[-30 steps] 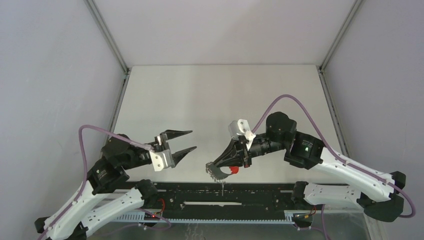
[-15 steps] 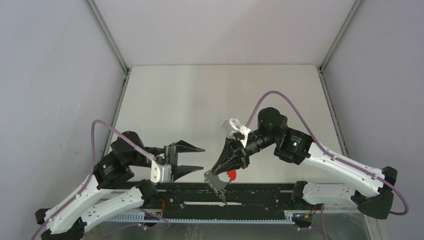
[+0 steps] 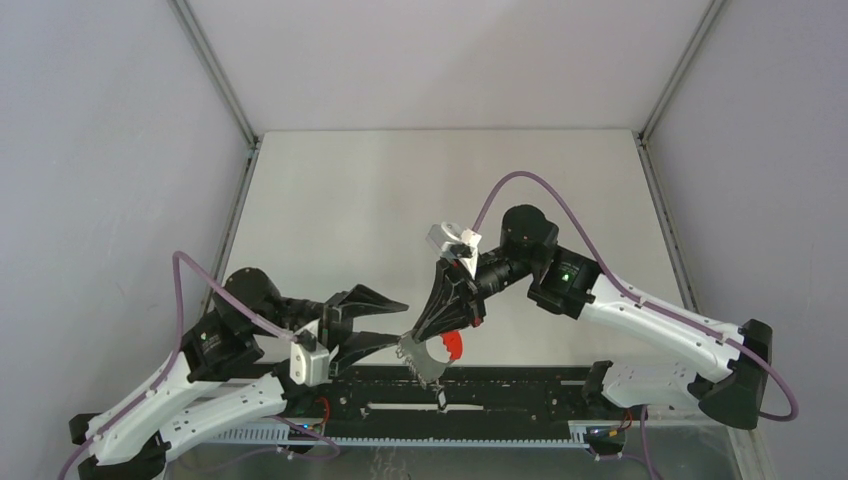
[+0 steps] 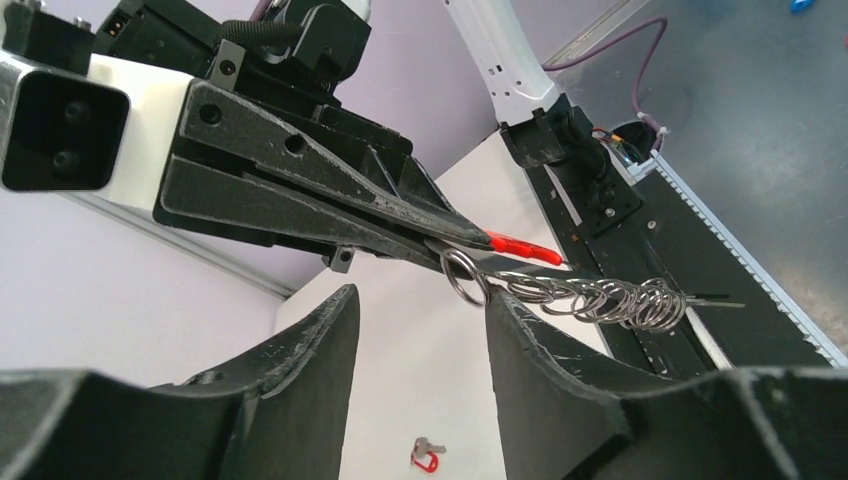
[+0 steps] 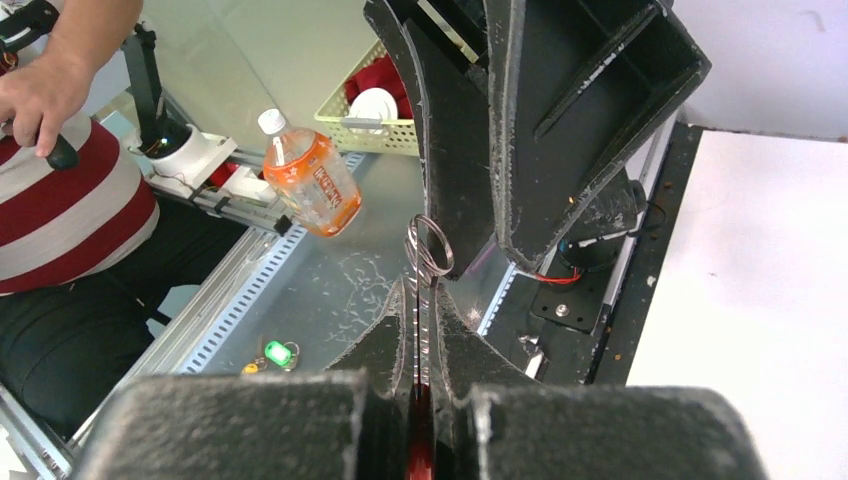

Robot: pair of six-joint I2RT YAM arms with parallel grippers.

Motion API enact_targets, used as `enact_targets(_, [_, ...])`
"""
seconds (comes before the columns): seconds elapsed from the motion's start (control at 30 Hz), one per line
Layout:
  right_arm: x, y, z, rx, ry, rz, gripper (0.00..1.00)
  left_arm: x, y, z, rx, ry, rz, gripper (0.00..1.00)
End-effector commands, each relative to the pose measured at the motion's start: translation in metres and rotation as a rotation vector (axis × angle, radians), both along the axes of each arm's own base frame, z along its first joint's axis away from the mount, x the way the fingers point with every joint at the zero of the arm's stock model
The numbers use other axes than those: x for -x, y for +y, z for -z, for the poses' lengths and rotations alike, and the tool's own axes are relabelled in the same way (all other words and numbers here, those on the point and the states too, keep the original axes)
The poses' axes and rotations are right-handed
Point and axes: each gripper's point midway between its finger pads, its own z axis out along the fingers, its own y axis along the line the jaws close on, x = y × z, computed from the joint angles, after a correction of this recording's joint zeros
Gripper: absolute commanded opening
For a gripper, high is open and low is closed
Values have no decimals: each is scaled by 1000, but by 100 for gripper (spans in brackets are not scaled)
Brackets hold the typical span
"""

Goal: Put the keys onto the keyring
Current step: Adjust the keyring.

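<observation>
Where the right gripper (image 3: 420,336) pinches its fingers fully together, the keyring (image 4: 463,275) sticks out just past their tips. It is a thin wire loop on the red strap (image 4: 520,246) that the gripper clamps. A grey piece edged with small wire rings shows by the right gripper. In the left wrist view its edge shows as a coil of small rings trailing off from the loop. The left gripper (image 3: 402,320) faces the right gripper tip to tip, its jaws about half apart and holding nothing. The loop sits in the gap between its fingers (image 4: 300,345), close to one of them, though whether they touch cannot be told. Directly under the right gripper the black rail (image 3: 520,385) runs along the near edge of the table (image 3: 400,200). Farther from the right gripper, off the table, the right wrist view shows an orange bottle (image 5: 310,188) and a yellow basket (image 5: 390,120).
</observation>
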Motion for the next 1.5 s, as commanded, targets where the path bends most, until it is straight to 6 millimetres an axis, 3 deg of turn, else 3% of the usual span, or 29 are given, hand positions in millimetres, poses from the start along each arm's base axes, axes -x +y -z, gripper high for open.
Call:
enact_targets(0.0, [4,-2,-28,-73,-18,-38,0,-1,2,-19,60,-64,-12,53])
enact_targets(0.33, [1,-3,-30,-68,3,-36,0,7,7,-26,76,-56,10,43])
enact_targets(0.63, [2,-4,-31,-69,8,-47,0,5,6,-20,61,-79,9,23])
enact_targets(0.8, [4,-6,-28,-60,11,-72,0,2,7,-24,70,-95,-13,16])
enact_targets(0.97, [4,-7,-29,-57,23,-82,0,3,8,-31,82,-103,-9,1])
enact_targets(1.47, [-14,-4,-26,-28,59,0,0,20,12,-39,70,-69,67,0])
